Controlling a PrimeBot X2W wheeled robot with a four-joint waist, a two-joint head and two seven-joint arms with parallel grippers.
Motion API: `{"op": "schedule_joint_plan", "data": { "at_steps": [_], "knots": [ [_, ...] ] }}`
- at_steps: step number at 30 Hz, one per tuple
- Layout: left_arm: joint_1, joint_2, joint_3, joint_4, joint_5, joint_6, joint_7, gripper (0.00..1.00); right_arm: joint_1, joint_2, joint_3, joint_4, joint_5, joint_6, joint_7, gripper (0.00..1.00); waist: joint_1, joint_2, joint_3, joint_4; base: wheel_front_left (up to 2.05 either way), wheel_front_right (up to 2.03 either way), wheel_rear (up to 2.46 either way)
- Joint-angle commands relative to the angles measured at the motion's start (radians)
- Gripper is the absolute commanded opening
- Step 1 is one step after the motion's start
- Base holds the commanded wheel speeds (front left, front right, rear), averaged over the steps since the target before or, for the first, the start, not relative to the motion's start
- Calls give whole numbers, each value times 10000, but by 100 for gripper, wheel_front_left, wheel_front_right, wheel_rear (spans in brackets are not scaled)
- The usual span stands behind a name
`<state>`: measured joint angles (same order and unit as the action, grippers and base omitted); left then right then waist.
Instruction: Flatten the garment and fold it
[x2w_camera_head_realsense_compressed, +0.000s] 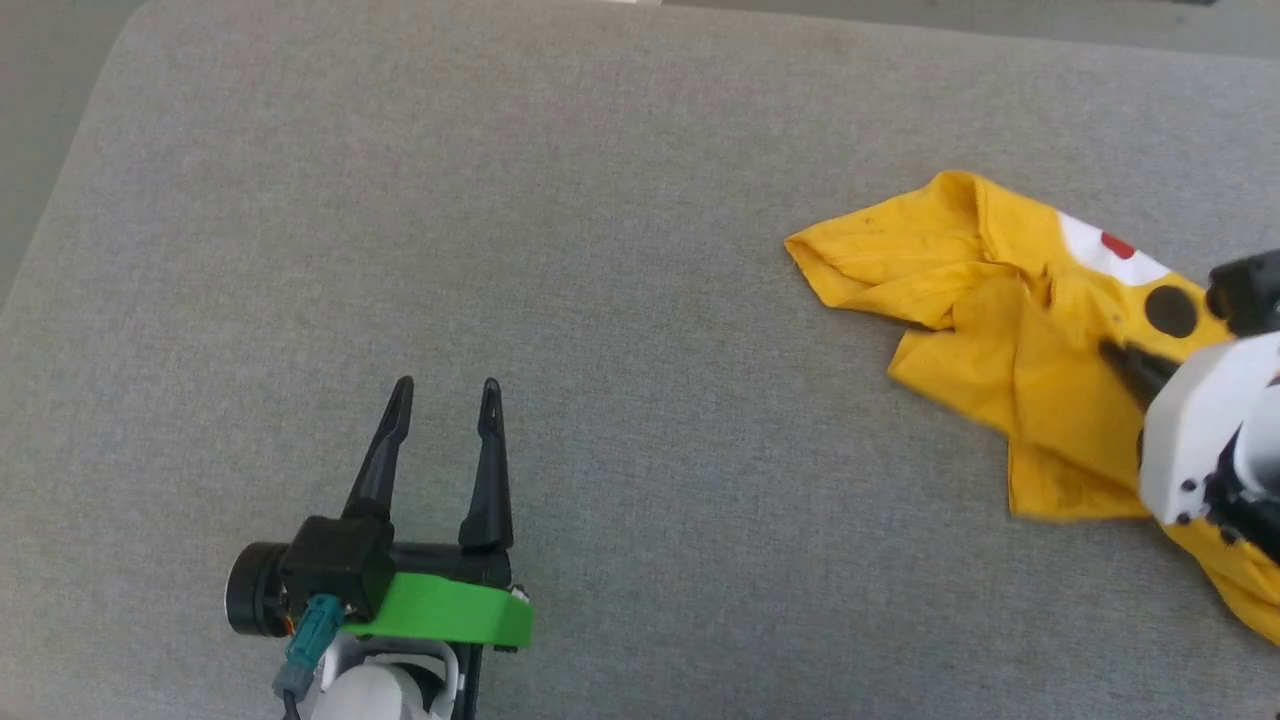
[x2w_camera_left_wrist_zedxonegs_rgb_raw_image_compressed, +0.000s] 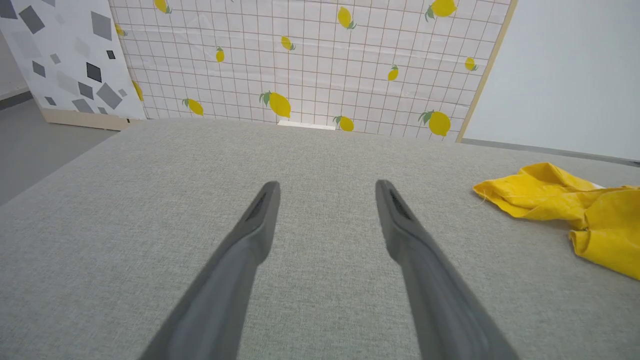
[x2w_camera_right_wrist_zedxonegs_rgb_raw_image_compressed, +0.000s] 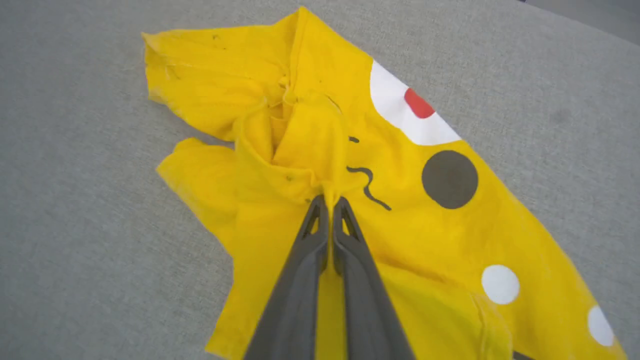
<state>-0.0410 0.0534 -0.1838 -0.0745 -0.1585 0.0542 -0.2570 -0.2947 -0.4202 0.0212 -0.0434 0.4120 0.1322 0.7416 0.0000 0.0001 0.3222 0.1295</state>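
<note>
Grey woven cloth covers a broad cushion (x2w_camera_head_realsense_compressed: 600, 200) with a rounded far-left corner. The garment (x2w_camera_head_realsense_compressed: 960, 290) lies crumpled on its right part, short of the far edge. It is mustard yellow, bunched into folds, with one sleeve-like flap spread toward the cushion's middle. A white patch (x2w_camera_right_wrist_zedxonegs_rgb_raw_image_compressed: 400, 112) with a red mark, a black dot (x2w_camera_right_wrist_zedxonegs_rgb_raw_image_compressed: 450, 179) and thin black squiggles show on the upturned side.

The right claw (x2w_camera_right_wrist_zedxonegs_rgb_raw_image_compressed: 330, 202) reaches in over the garment from the near right. Its two dark fingers are pressed together on a small ridge of yellow cloth gathered at their tips, just beside the squiggles. Its white wrist housing covers part of the garment's near end in the head view.

The left claw (x2w_camera_head_realsense_compressed: 445, 385) hangs above bare cushion near the front edge, well apart from the garment. Its fingers are spread wide with nothing between them and point toward the far edge. Open grey surface stretches from it to the left and far edges.

Beyond the far edge stand a lemon-print panel (x2w_camera_left_wrist_zedxonegs_rgb_raw_image_compressed: 310, 60) and a plain white wall (x2w_camera_left_wrist_zedxonegs_rgb_raw_image_compressed: 565, 70). Grey floor (x2w_camera_left_wrist_zedxonegs_rgb_raw_image_compressed: 30, 145) lies past the left edge.
</note>
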Motion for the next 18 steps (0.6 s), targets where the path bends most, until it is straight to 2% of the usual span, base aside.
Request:
{"op": "schedule_joint_plan", "data": {
  "at_steps": [1,6,10,14,18],
  "knots": [
    [-51,-32,29,7,-15,31,-47,100,-291,56,-126,-366,-4,-15,-84,0,0,-1,-238,-133,0,0,0],
    [104,-32,92,32,-1,16,-47,100,-493,354,-398,-1516,62,-15,-176,0,0,-1,-623,-312,0,0,0],
    [214,-32,110,52,13,-31,-47,100,-589,719,-194,-2421,150,-15,-2,0,0,-1,-896,-368,0,0,0],
    [292,-32,115,51,17,-66,-47,100,-529,1051,390,-3160,297,-15,298,0,0,-1,-1029,-337,0,0,0],
    [398,-32,109,29,40,-95,-47,100,-274,1414,1553,-3577,828,-15,634,0,0,-1,-1067,-258,0,0,0]
  ]
}}
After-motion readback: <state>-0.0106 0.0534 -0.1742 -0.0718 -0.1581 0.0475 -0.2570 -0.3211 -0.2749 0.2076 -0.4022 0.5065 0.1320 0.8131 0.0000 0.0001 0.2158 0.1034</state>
